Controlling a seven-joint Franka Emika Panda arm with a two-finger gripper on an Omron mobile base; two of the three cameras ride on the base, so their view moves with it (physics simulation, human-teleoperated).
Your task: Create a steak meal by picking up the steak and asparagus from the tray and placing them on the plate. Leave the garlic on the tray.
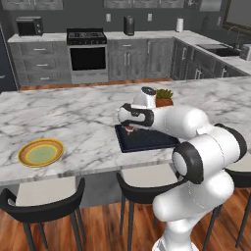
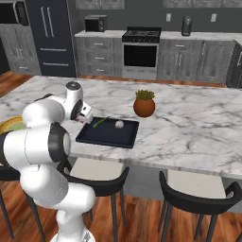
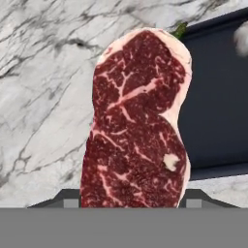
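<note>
Gripper (image 1: 129,129) grips steak (image 3: 138,121), unlabelled.

Asparagus (image 2: 100,122) and garlic (image 2: 119,125) lie in tray (image 2: 106,137).

one steak (image 3: 135,121); one asparagus (image 2: 100,122); one garlic (image 2: 119,125); one tray (image 2: 108,136); one plate (image 1: 41,152); one potted plant (image 2: 144,103); three stools (image 1: 46,198)

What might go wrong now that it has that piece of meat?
The steak hangs from the pincer beside the tray, and the plate sits far along the counter: it could slip free on the way. The asparagus and garlic lie close together, so a later grab might nudge the garlic.
</note>
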